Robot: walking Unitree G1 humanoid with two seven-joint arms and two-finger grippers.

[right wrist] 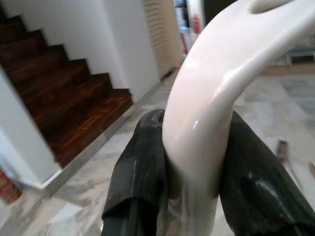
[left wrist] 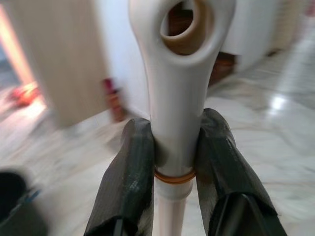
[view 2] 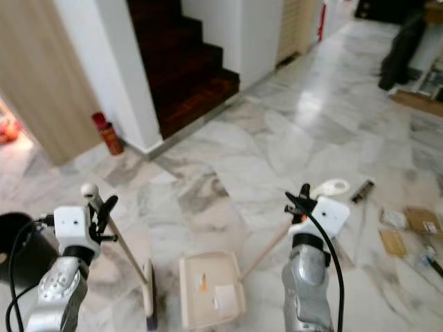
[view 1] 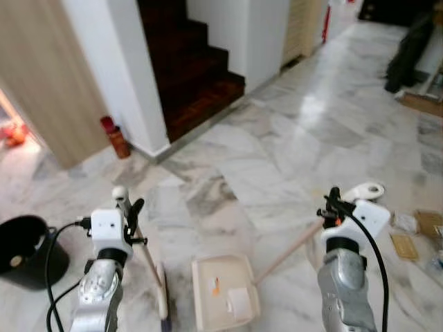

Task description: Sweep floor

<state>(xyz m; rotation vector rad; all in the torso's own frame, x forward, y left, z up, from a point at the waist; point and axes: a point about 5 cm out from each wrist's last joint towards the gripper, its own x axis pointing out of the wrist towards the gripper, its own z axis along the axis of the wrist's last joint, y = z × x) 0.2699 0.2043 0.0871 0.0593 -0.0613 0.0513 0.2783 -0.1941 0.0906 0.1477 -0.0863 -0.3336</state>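
Left hand [left wrist: 174, 162] raised, clamped tight around the broom [view 1: 147, 259] handle; right hand [right wrist: 197, 162] raised, clamped around the dustpan [view 1: 221, 290] handle.

Both my silver arms are raised in front of me, wrists upright. My left gripper [left wrist: 172, 162] has its jaws clamped on the broom handle [left wrist: 177, 98] just below its looped end. My right gripper [right wrist: 197, 162] squeezes the dustpan handle [right wrist: 216, 83] between both fingers [right wrist: 142, 167].
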